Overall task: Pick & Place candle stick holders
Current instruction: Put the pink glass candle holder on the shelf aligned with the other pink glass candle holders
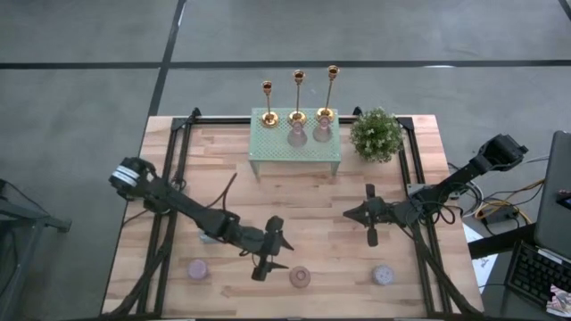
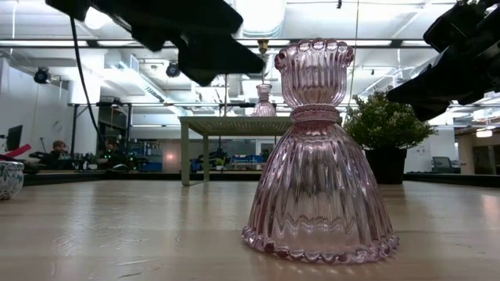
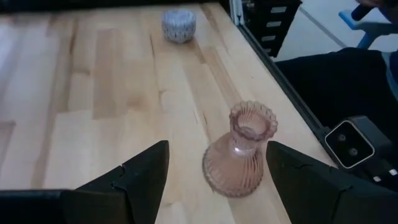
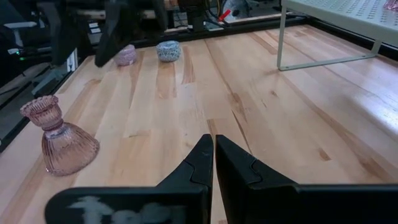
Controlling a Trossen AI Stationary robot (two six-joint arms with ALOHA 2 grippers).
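I found three gold candle stick holders (image 1: 298,96) and two pink glass holders (image 1: 308,131) already on the green shelf (image 1: 294,144). My left gripper (image 3: 214,168) hung spread wide above a third pink holder (image 3: 239,152), not yet grasped; my right gripper (image 4: 214,163) waited pressed together at mid-table.

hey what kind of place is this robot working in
Probably a robotics lab in an open office: a wooden table framed by dark rails, desks and monitors behind, and exposed ceiling ducts with strip lights.
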